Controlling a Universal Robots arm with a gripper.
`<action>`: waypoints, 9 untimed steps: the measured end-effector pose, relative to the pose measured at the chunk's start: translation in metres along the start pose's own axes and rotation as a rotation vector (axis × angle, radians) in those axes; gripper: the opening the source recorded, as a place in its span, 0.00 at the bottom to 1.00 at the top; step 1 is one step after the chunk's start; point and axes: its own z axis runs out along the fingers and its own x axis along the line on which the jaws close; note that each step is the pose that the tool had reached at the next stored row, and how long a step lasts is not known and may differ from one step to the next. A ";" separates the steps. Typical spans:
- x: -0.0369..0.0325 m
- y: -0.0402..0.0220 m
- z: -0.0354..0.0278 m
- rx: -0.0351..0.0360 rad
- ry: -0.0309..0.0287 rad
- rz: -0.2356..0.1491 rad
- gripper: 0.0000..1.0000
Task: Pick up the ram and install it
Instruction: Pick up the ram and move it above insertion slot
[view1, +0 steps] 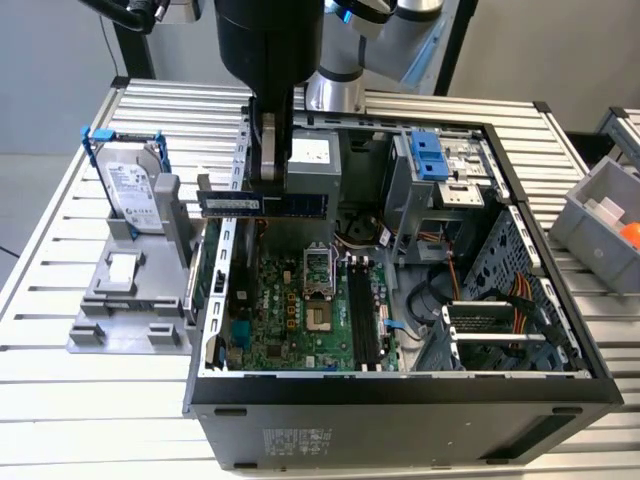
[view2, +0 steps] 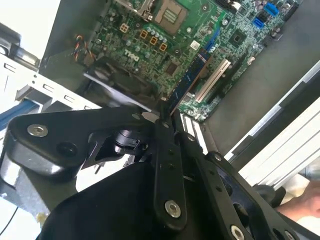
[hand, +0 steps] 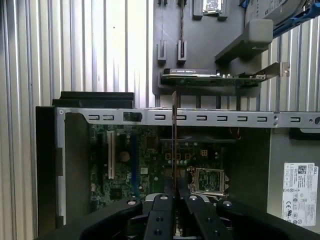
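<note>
1. We see the gripper (view1: 270, 180) hanging from the arm over the far corner of the open computer case (view1: 400, 405), toward the exterior view's left
2. Its jaws are clenched on the ram (view1: 262, 203), gripping the thin dark stick near its middle
3. The ram is up in the air, standing on edge with its long side level, above the edge of the case and the green motherboard (view1: 290, 310), and we see it touching neither
4. The long black slots (view1: 362, 320) on the motherboard lie well apart from the ram, nearer the exterior view's right, and they run crosswise to the stick as it hangs
5. In the first wrist view the ram (hand: 173, 135) shows edge-on as a thin line reaching out from the gripper (hand: 175, 192), and it crosses the perforated rail (hand: 225, 118) of the case with the motherboard beneath it
6. In the second wrist view the ram (view2: 192, 75) reaches out from the gripper (view2: 165, 116) as a dark blue strip over the motherboard (view2: 150, 30)
7. A hard drive (view1: 130, 185) stands upright in a grey fixture (view1: 120, 310) on the slatted desk (view1: 50, 300), beside the case on the exterior view's left
8. A grey bin (view1: 595, 215) sits near the case on the exterior view's right
</note>
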 end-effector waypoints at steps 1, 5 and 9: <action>0.0000 -0.0017 0.0000 0.0000 0.0000 0.000 0.00; -0.0001 -0.0086 -0.0001 0.0000 0.0000 0.000 0.00; -0.0002 -0.0149 -0.0001 0.0000 0.0000 0.000 0.00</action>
